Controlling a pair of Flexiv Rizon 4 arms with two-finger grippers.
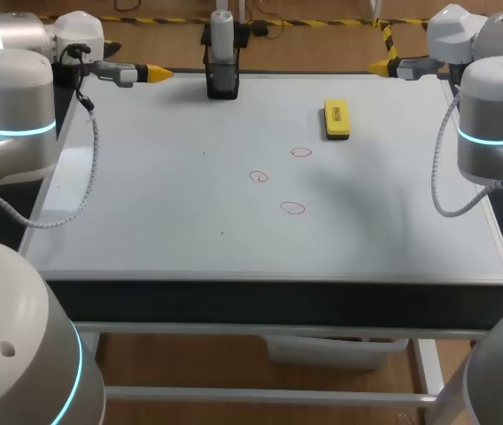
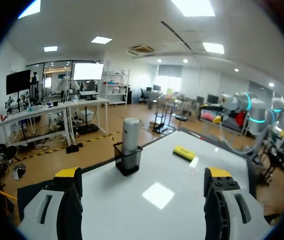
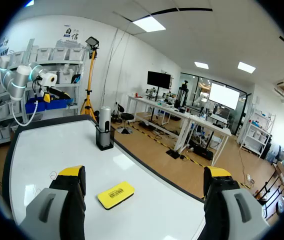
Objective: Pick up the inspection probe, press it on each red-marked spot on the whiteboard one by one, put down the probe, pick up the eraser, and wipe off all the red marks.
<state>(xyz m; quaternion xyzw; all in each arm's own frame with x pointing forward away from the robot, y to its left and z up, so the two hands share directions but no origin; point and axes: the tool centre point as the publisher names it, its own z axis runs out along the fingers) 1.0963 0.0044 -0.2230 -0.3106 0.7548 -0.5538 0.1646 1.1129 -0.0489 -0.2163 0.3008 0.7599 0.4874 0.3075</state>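
The inspection probe [image 1: 221, 32], a pale cylinder, stands upright in a black holder [image 1: 222, 80] at the whiteboard's far edge. Three red circles [image 1: 300, 152] [image 1: 259, 177] [image 1: 292, 208] are drawn near the board's middle. A yellow eraser [image 1: 336, 119] lies flat to the right of the holder. My left gripper [image 1: 154, 73] hovers open at the far left corner, with the probe [image 2: 130, 134] ahead of it. My right gripper [image 1: 382, 65] hovers open at the far right corner, with the eraser [image 3: 115, 194] ahead of it and to the left. Nothing is between either pair of fingers.
The whiteboard [image 1: 172, 221] covers nearly the whole tabletop and has a thin metal frame. Cables hang from both arms beside the board's left and right edges. My other arm [image 3: 27, 77] shows across the board in the right wrist view.
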